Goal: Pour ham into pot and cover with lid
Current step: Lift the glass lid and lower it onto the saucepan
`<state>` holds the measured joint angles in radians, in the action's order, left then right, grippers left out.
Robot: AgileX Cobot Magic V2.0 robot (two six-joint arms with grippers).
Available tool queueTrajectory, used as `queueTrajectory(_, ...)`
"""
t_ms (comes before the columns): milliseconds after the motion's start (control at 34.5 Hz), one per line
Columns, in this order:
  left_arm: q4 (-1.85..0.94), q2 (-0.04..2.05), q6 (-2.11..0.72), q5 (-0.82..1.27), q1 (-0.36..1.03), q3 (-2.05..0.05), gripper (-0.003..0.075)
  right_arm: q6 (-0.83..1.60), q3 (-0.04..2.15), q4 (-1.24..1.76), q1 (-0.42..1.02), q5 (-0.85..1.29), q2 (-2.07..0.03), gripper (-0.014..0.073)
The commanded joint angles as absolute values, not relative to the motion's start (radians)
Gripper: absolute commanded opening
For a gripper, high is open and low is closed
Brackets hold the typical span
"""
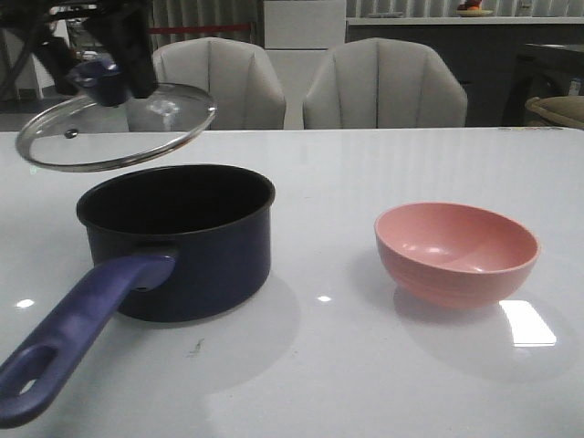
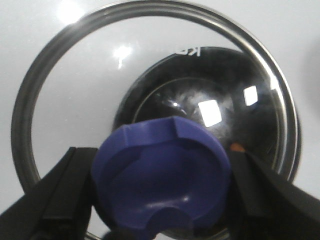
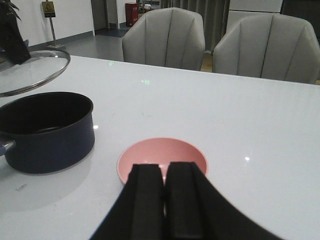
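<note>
You had open air between the lid [image 1: 117, 128] and the pot [image 1: 178, 239] below it; the lid hung tilted over the pot's far left rim, clear of it. The pot's handle [image 1: 78, 333] jutted toward you at the near left. Bare surface [image 1: 319, 274] separated pot and bowl [image 1: 455, 253], wide enough to pass through.

A glossy white table [image 1: 365, 173] carries two things: a navy pot [image 1: 182, 239], handle toward the near edge, and a pink bowl [image 1: 456, 253] well right of the pot.
</note>
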<state>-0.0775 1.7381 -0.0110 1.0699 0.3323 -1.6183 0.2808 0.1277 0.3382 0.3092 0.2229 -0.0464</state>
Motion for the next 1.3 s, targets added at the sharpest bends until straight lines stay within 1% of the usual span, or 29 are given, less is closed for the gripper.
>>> queueTrajectory(0, -0.079, 1.716, -0.015, 1.076, 0.376, -1.677, 0.0371, 0.290, 0.155, 0.343, 0.310, 0.154, -0.057, 0.0162)
queueTrajectory(174, -0.077, 1.756, -0.015, 1.149, 0.408, -1.700, 0.0371, 0.290, 0.155, 0.343, 0.310, 0.154, -0.057, 0.0162)
queueTrajectory(521, -0.073, 1.802, -0.018, 1.128, 0.465, -1.717, 0.0371, 0.290, 0.155, 0.343, 0.310, 0.155, -0.057, 0.0162)
queueTrajectory(840, -0.020, 1.817, -0.018, 1.141, 0.464, -1.728, 0.0371, 0.290, 0.155, 0.343, 0.310, 0.155, -0.057, 0.0162)
queueTrajectory(1275, 0.000, 1.819, -0.018, 1.104, 0.464, -1.728, 0.0371, 0.290, 0.155, 0.343, 0.310, 0.155, -0.057, 0.0162)
